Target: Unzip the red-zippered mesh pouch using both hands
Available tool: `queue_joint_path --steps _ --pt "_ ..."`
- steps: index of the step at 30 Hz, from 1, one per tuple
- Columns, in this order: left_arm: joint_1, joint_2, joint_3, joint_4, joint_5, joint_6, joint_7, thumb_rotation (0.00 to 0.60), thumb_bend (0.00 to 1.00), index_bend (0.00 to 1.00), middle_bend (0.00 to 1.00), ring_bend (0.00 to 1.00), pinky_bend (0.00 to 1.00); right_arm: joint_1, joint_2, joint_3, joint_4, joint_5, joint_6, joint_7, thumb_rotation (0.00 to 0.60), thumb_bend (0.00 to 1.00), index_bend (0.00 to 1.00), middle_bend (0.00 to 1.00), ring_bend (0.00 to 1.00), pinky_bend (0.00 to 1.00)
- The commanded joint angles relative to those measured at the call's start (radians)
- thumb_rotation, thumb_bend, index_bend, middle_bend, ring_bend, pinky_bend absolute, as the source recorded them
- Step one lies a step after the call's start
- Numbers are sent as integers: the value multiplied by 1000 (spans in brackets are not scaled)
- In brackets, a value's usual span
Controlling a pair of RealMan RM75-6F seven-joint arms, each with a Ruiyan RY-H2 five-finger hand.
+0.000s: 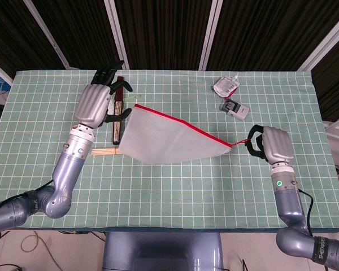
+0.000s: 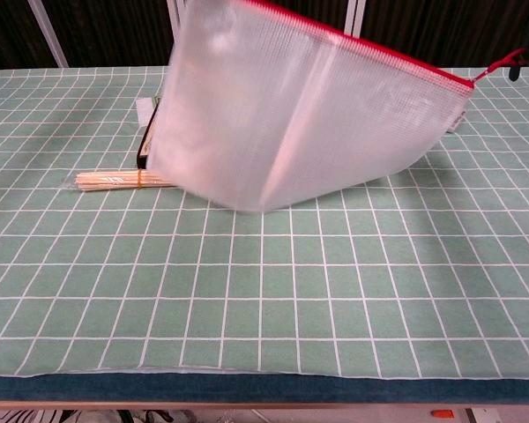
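Chest view shows neither hand clearly: only a dark sliver at the right edge beside the red pull, and the mesh pouch (image 2: 300, 115) fills the upper middle, blurred along its lower left corner and hiding most of the dark stick-shaped object and part of the skewer bundle (image 2: 123, 179). From the head view, the one pouch (image 1: 169, 138) hangs above the green gridded table (image 1: 175, 192), its red zipper (image 1: 183, 123) running from near the left hand (image 1: 99, 104) down to the right hand (image 1: 271, 144). The left hand has its fingers spread, touching nothing I can make out, just beside the pouch's upper corner. The right hand's fingers are curled at the zipper's end, apparently pinching the pull, though the contact is too small to confirm. Two small items lie at the far right: a white packet (image 1: 226, 86) and a grey-and-black device (image 1: 235, 108).
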Motion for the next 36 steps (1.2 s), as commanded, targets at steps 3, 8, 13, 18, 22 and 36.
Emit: queue_joint_path --steps 3,8,13,18,22,36 --pt "18 21 2 -17 -17 0 -5 600 111 224 0 0 0 -1 2 4 -8 15 2 -7 600 254 35 440 457 487" --pt "49 52 12 -44 -10 11 -18 600 111 214 0 0 0 -6 9 3 -20 19 3 -8 600 220 0 353 364 410" --pt "111 103 47 -105 23 42 -34 600 111 210 0 0 0 -22 26 -10 -31 10 0 -4 600 203 0 286 285 338" --pt "218 182 120 -192 110 106 -54 600 111 196 0 0 0 -59 66 -45 -47 -35 -17 23 600 185 0 186 173 274" --pt "326 243 212 -228 191 165 -75 600 111 160 0 0 0 -108 106 -103 -50 -116 -19 43 600 165 0 112 118 265" --pt "723 263 507 69 448 431 -197 600 93 0 0 0 0 -370 157 -308 147 -535 168 253 600 83 0 0 0 214"
